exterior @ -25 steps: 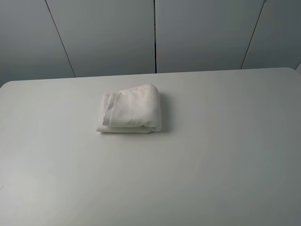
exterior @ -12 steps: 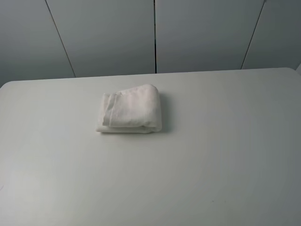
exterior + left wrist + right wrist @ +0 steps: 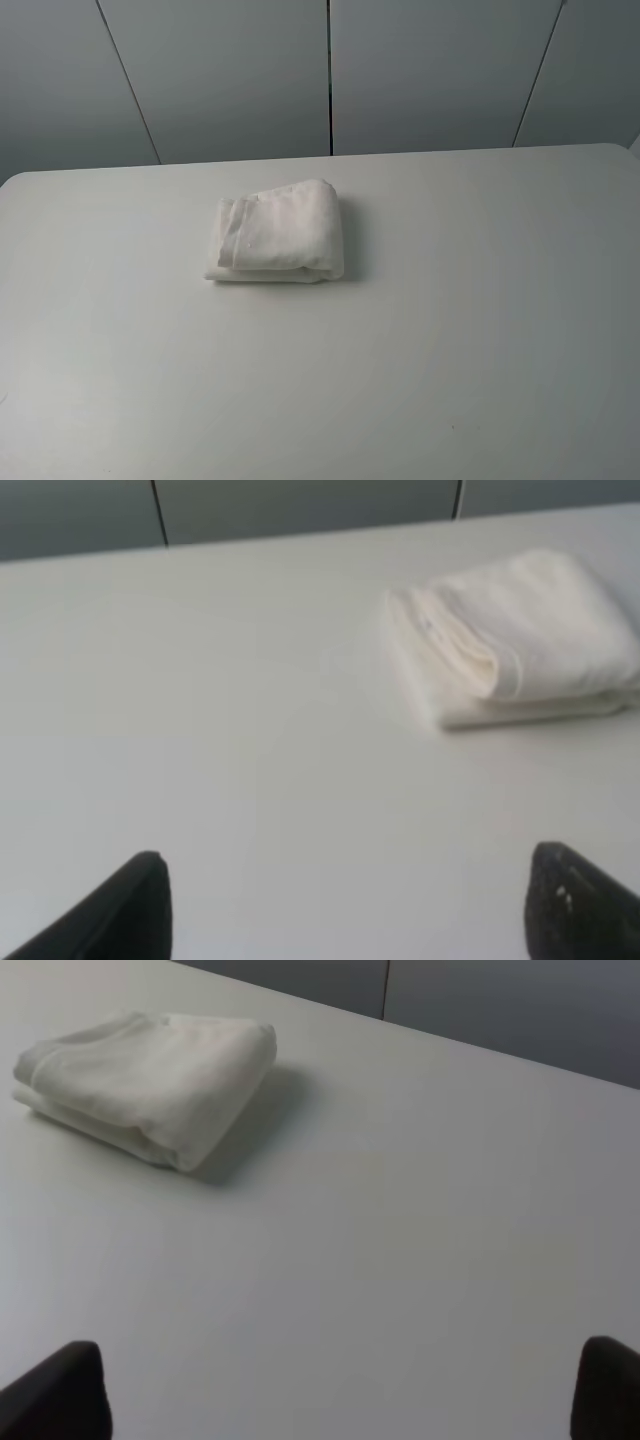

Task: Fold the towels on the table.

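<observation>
The white towel [image 3: 277, 233] lies folded into a small thick bundle on the white table [image 3: 450, 330], left of centre toward the far edge. It also shows in the left wrist view [image 3: 515, 635] and in the right wrist view [image 3: 150, 1080]. Neither arm appears in the exterior view. My left gripper [image 3: 350, 910] is open and empty, well short of the towel; only its dark fingertips [image 3: 130, 905] show. My right gripper [image 3: 340, 1390] is open and empty too, also far from the towel, with its fingertips [image 3: 60, 1390] at the frame edge.
Grey wall panels [image 3: 330, 75] stand behind the table's far edge. The table's rounded far corners [image 3: 620, 150] show on both sides.
</observation>
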You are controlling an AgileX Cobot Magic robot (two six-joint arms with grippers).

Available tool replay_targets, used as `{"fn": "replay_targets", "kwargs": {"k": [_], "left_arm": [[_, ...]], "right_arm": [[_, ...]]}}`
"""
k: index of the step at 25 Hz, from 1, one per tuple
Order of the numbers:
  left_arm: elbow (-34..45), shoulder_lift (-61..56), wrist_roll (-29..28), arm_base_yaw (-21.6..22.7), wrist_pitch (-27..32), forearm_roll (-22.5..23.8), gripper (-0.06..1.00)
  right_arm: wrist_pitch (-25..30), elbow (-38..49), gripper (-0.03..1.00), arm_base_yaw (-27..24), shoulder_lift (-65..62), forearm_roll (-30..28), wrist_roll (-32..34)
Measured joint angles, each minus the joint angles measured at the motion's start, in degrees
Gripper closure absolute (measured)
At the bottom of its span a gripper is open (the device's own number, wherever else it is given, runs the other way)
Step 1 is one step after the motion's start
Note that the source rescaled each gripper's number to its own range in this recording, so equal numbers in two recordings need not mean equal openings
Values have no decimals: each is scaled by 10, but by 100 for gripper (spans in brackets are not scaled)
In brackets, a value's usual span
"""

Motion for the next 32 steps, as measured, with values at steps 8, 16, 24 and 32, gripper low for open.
{"fn": "replay_targets", "kwargs": {"k": [8, 16, 24, 32], "left_arm": [[3, 0, 0, 0, 1, 0, 3], [3, 0, 9, 25, 1, 15, 3], [3, 0, 7, 117, 1, 15, 3], [3, 0, 7, 120, 1, 15, 3]], "right_arm": [[-1, 0, -3, 0, -1, 0, -1], [-1, 0, -3, -10, -1, -9, 21], [-2, 0, -3, -143, -1, -29, 45], [-3, 0, -3, -168, -1, -30, 51]]}}
